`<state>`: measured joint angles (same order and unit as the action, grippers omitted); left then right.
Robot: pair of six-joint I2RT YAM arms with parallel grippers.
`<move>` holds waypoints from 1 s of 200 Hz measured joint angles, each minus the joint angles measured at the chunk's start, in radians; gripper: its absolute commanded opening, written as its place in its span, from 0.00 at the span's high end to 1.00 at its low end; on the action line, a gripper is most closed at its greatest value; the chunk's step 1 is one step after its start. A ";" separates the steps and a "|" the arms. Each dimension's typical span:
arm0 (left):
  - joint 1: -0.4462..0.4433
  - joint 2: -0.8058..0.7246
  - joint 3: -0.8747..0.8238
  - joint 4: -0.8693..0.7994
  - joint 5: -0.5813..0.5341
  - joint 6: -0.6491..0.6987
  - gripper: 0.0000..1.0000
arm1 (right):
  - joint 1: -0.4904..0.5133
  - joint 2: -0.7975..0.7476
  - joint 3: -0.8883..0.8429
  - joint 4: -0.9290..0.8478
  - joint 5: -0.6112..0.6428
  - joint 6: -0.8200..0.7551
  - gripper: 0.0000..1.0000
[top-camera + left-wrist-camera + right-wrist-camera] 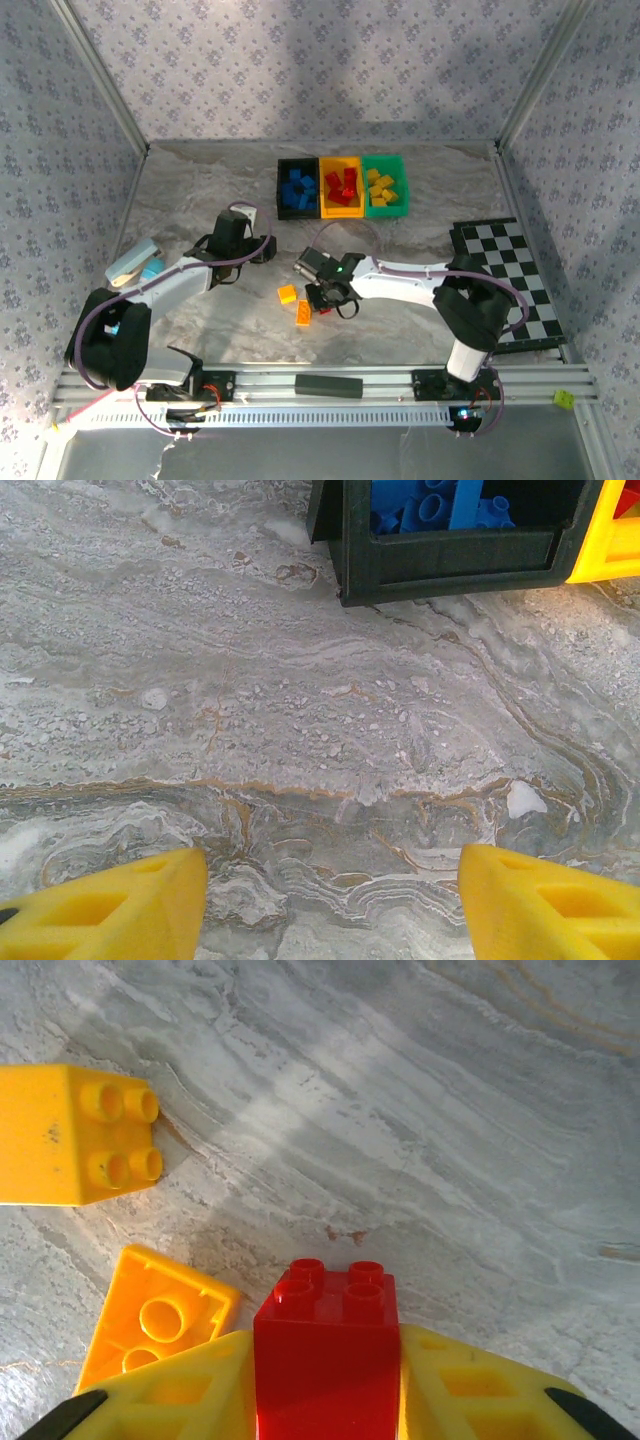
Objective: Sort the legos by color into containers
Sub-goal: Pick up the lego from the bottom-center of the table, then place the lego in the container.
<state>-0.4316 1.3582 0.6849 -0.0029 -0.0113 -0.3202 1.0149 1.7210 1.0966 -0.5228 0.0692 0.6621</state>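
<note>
The red lego (327,1355), mid-table toward the near edge, is pinched by the right gripper (322,1340), whose lift could drag along the yellow lego (160,1325) lying just beside one finger, while the left gripper (330,890) hangs spread, empty.

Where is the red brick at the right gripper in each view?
Top external: red brick mid-table at the right gripper, right of two yellow bricks.
Right wrist: bottom centre, clamped between the gripper's fingers.
Left wrist: faces the black bin and marble table instead.
Shared landmark: those yellow bricks, left of it in both.
</note>
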 measured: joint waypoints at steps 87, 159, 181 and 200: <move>0.000 0.003 0.000 -0.001 0.000 0.000 0.33 | -0.273 -0.028 0.274 0.030 0.027 -0.190 0.62; 0.000 0.003 0.000 -0.001 0.000 0.000 0.33 | -0.423 0.196 0.555 0.078 0.005 -0.299 0.62; 0.000 0.003 0.000 -0.001 0.001 0.000 0.33 | -0.452 0.276 0.629 0.077 -0.005 -0.317 0.62; 0.000 0.003 0.000 -0.001 0.004 0.000 0.33 | -0.483 0.349 0.705 0.070 -0.006 -0.333 0.61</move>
<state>-0.4316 1.3617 0.6849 -0.0036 -0.0074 -0.3206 0.5323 2.0701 1.8015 -0.4530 0.0635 0.3286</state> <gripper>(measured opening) 0.668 0.385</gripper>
